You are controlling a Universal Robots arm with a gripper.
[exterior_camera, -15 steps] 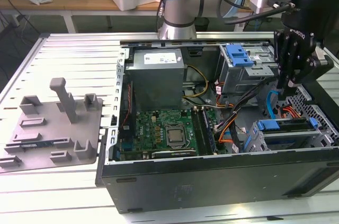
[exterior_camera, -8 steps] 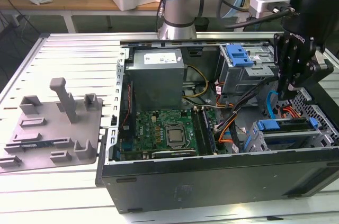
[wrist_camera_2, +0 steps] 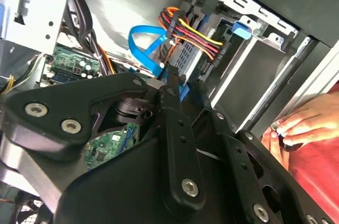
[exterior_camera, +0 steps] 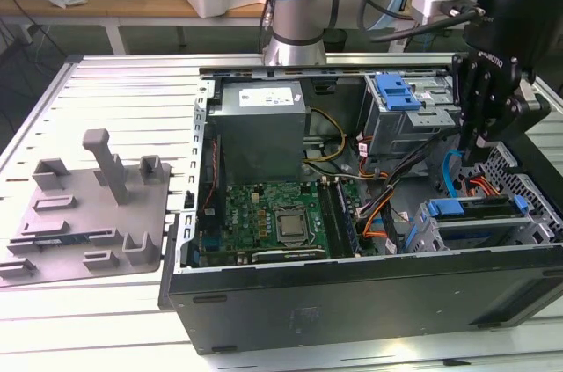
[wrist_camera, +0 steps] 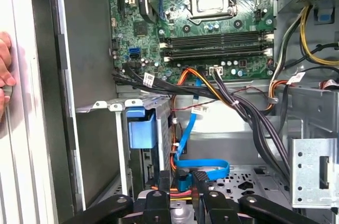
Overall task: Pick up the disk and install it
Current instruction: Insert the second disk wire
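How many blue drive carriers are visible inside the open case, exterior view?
2: one blue carrier in the upper bay cage, another blue carrier in the lower bay under the gripper. Others may be hidden.

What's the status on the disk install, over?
Gripper down inside the open computer case, over the drive bay. Blue data cable and wire bundle close by. A hand is beyond the case edge.

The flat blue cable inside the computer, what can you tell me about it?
The flat blue cable is a thin, bendy ribbon that looks like plastic. In the first wrist view it drops from the green board, runs past the orange wires, then folds sideways to a dark blue plug just ahead of the claw. In the exterior view it curves beside the drive cage.
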